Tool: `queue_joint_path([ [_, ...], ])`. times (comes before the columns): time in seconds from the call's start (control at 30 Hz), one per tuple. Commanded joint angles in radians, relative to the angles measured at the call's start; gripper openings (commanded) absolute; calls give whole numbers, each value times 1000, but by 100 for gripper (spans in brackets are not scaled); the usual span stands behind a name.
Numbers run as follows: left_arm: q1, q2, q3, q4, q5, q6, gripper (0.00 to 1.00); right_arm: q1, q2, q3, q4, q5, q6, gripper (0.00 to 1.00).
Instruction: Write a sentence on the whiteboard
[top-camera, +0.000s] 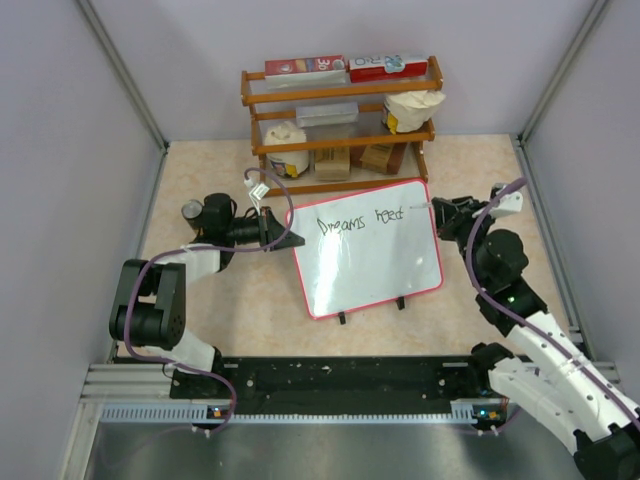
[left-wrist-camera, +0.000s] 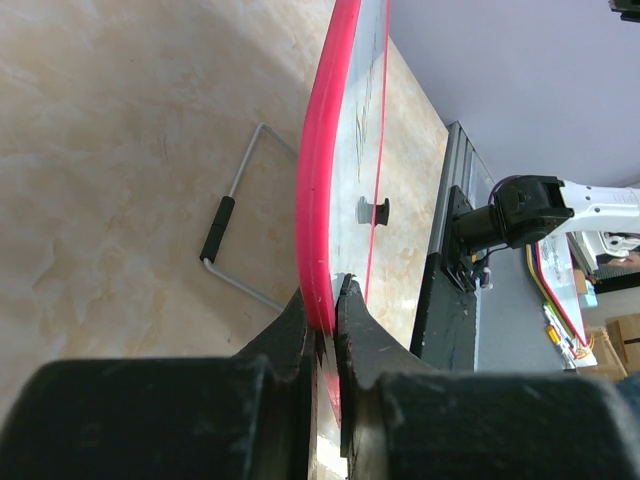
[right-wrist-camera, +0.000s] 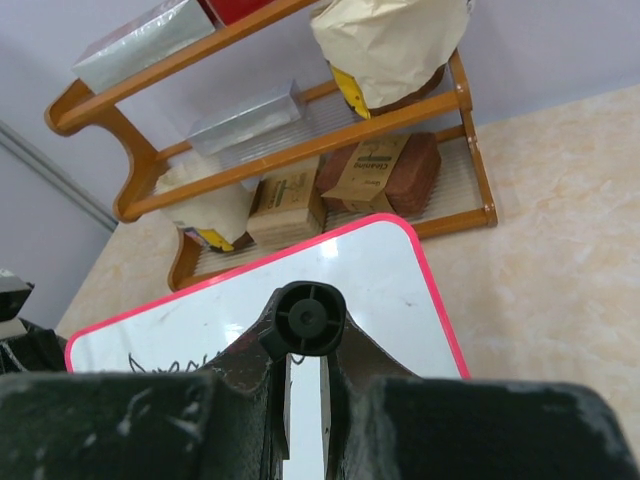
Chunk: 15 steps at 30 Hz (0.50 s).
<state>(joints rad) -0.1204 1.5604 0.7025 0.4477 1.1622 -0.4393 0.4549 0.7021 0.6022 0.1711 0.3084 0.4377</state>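
The whiteboard (top-camera: 370, 262), white with a red frame and two black tabs on its near edge, lies tilted at the table's middle. Black lettering (top-camera: 358, 221) reads "Dreams need" along its far edge. My left gripper (top-camera: 270, 228) is shut on the board's left red edge (left-wrist-camera: 318, 200). My right gripper (top-camera: 440, 210) is shut on a black marker (right-wrist-camera: 304, 318), seen end-on, its tip held off the board near the last letter. The board shows in the right wrist view (right-wrist-camera: 390, 290) too.
A wooden rack (top-camera: 340, 120) with boxes, bags and foil packs stands behind the board. A wire stand with a black grip (left-wrist-camera: 225, 245) lies on the table under the board's back. Grey walls close off both sides.
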Motion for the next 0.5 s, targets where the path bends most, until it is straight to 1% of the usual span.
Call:
queue_joint_path([
  [0.0,-28,24,-24,-12,-88,217,0,-12,2,4,-21,-93,-39,0],
  [0.17,-28,21,-24,-12,-90,215,0,-2,51,4,-12,-173,-27,0],
  [0.3,-28,23,-26,-10,-90,215,0,57,80,10,1,-155,-37,0],
  [0.33,-28,21,-24,-10,-90,215,0,100,83,11,2,-141,-57,0],
  [0.37,-28,21,-24,-10,-90,215,0,117,88,14,4,-108,-62,0],
  [0.47,-28,23,-24,-10,-93,215,0,174,108,19,19,-98,-67,0],
])
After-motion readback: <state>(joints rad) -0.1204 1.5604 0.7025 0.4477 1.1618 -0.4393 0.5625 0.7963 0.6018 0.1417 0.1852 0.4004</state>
